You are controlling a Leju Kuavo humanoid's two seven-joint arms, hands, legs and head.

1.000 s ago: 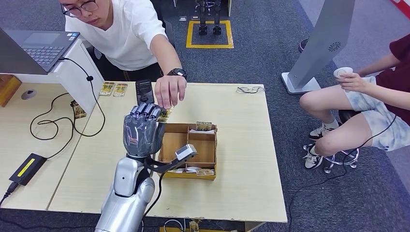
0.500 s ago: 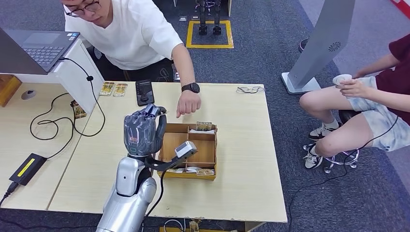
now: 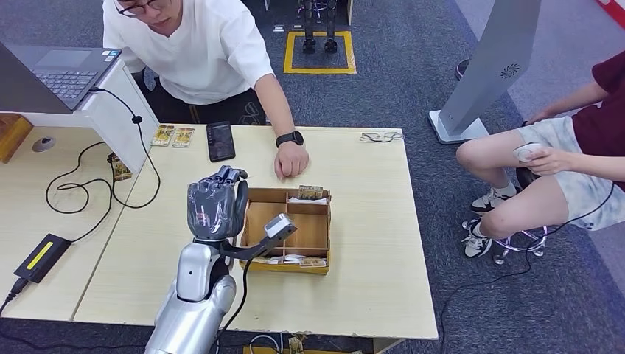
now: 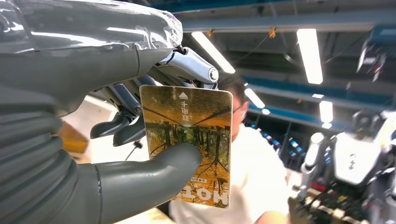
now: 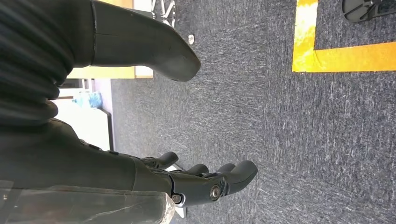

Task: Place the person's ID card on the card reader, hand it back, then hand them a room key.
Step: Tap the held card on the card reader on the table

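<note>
Left hand [image 3: 217,203] raised at centre-left of head view, beside the wooden box [image 3: 289,229] on the table [image 3: 368,221], pinching a card [image 4: 187,142] between thumb and fingers. Right hand [image 5: 187,179] loosely spread over grey carpet, grasping nothing. Person's hand [image 3: 291,159] resting on table above the box.

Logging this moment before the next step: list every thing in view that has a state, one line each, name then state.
Left hand: raised over the table, pinching a card.
Card: held upright between thumb and fingers.
Right hand: holds nothing, fingers apart, over the carpet.
Tray: open-topped, cards in its compartments.
Phone: flat on the table, screen dark.
Laptop: lid open.
Person's hand: resting on the table beside the tray.
</note>
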